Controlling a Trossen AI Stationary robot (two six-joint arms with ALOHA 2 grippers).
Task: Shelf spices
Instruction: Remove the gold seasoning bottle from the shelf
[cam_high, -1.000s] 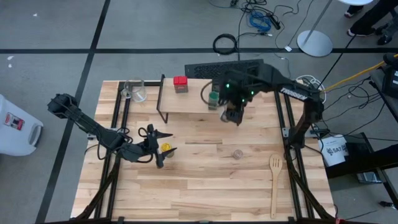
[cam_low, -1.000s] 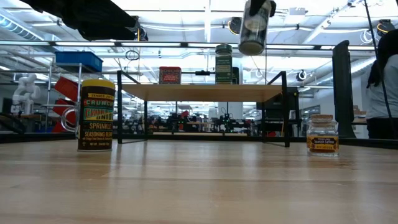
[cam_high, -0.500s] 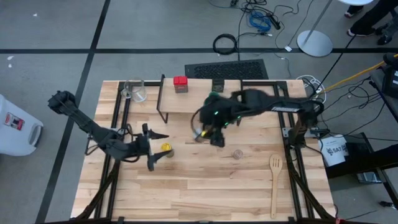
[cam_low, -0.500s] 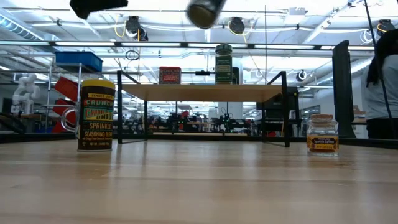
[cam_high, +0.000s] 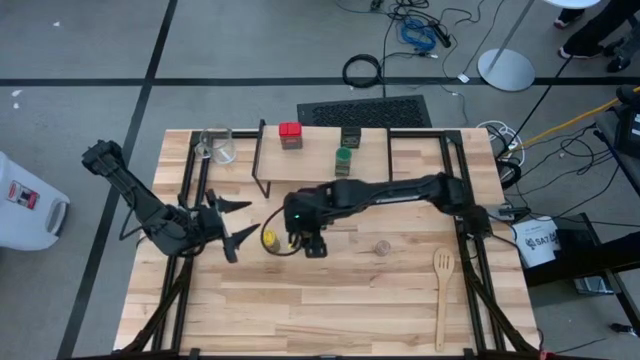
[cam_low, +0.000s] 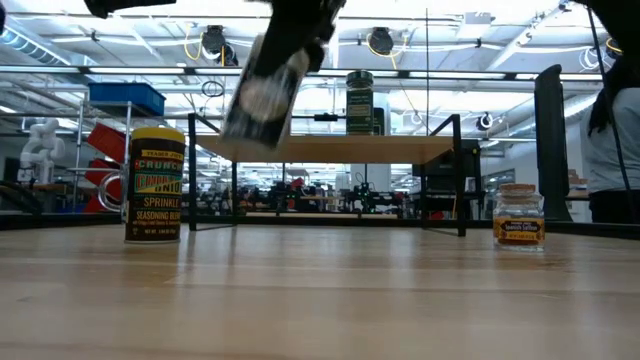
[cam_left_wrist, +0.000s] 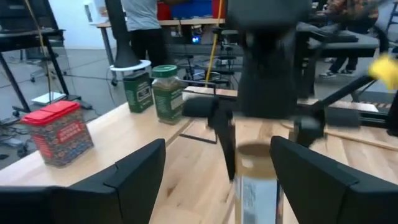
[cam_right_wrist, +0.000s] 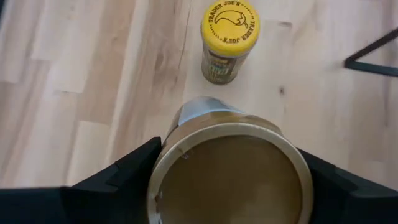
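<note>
Wooden table (cam_high: 330, 300): right pincer (cam_high: 303, 240) grips the tall tan cylindrical jar (cam_right_wrist: 230, 168), airborne beside the yellow-lidded jar (cam_high: 268, 238). Left pincer (cam_high: 228, 222) gapes wide at nine o'clock. Recommend keeping it upright (collision risk) en route to the wooden-topped shelf (cam_high: 320, 165) at twelve.

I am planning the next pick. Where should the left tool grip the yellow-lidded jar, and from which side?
Grip the yellow-lidded jar by its round body below the lid, coming level from the left arm's side. It stands upright on the table, the open left tool faces it, and the right tool holding the tan jar crowds the other side.
</note>
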